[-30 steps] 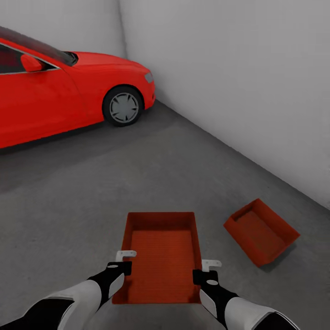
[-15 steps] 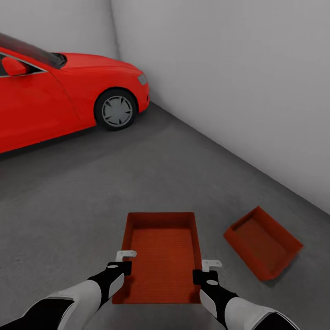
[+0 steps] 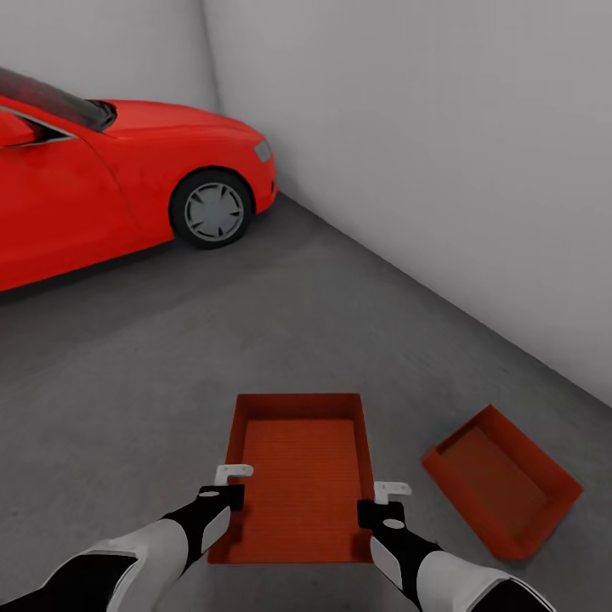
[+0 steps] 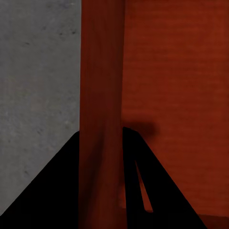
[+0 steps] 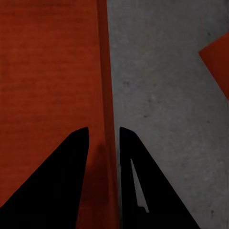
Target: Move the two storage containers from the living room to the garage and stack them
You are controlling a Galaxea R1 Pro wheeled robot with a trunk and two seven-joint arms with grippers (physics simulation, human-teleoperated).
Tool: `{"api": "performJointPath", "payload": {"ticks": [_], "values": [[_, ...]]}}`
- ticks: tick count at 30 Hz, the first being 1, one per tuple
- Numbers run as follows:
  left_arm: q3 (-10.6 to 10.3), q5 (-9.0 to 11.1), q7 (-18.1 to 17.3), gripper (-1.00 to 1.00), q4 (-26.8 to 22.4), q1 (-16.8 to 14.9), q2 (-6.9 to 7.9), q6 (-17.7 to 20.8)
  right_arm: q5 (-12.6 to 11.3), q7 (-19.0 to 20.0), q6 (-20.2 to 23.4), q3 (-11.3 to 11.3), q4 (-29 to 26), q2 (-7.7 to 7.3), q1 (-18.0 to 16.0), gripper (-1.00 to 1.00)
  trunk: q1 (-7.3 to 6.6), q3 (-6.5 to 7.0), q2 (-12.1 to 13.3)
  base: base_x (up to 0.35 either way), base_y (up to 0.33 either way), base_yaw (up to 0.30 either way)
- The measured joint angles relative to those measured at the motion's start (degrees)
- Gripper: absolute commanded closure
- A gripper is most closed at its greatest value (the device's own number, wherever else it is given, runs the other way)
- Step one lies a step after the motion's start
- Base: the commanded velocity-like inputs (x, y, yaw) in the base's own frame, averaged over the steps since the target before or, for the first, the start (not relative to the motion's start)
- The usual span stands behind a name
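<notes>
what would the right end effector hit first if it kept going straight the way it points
Probably nothing new: the right end effector already straddles the side wall of the held red-orange ribbed bin, so that wall runs ahead; beyond it, likely grey concrete floor.

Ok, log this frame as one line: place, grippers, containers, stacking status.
place: garage, red car ahead-left | left gripper: shut on held container wall | right gripper: shut on opposite wall | second container: on floor, right | stack: not yet

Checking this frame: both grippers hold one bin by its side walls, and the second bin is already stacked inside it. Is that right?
Not quite. The left gripper and right gripper do clamp the held bin's side walls, but the second bin is not stacked: the head view shows it lying apart on the floor, to the right.
</notes>
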Motion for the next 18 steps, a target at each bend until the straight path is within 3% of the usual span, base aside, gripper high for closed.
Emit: {"api": "performJointPath", "payload": {"ticks": [6,18], "values": [[-0.1,0.0,0.0,1.0,0.0,0.0,-0.01,0.1,-0.1,0.0,-0.1,-0.1,0.0,0.01,0.0,1.0,0.01,0.0,0.0,0.249,0.0,-0.134],[0.0,0.0,0.0,1.0,0.0,0.0,0.01,0.1,0.0,0.0,0.0,0.0,0.0,0.03,0.0,1.0,0.03,0.0,0.0,0.012,0.0,-0.255]]}}
